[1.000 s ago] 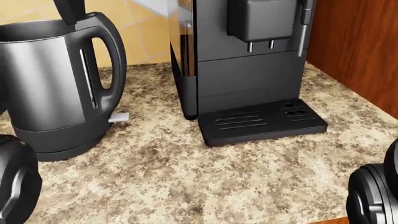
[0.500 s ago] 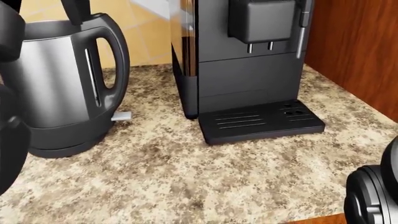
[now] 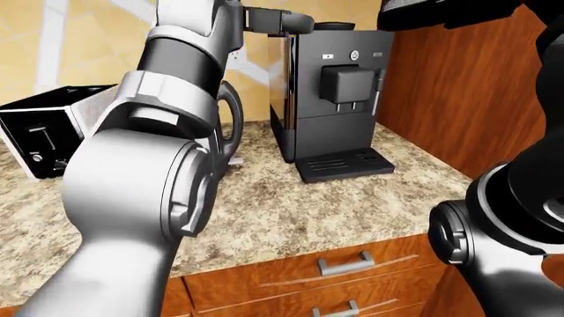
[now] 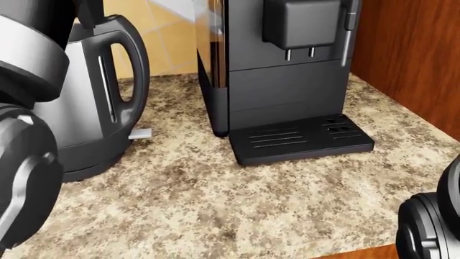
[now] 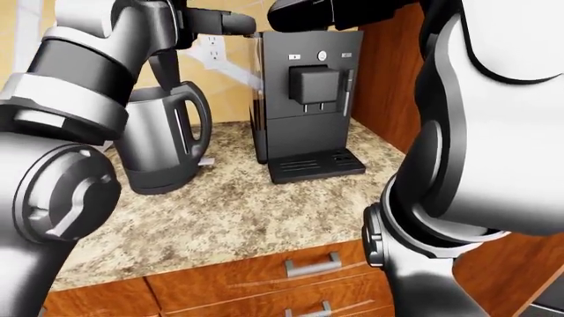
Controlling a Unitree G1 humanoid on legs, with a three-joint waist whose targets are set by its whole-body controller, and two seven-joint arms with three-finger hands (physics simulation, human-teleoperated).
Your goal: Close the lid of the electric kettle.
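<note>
Left-eye view: left arm (image 3: 167,99) hides most of the electric kettle; toaster (image 3: 44,129) at left.
Head view: kettle (image 4: 93,102) on granite surface (image 4: 252,199), left of coffee machine (image 4: 280,75).
Right-eye view: lid (image 5: 164,71) upright; left hand (image 5: 220,23) above kettle, right hand (image 5: 309,13) near; can't tell either's grip.
</note>
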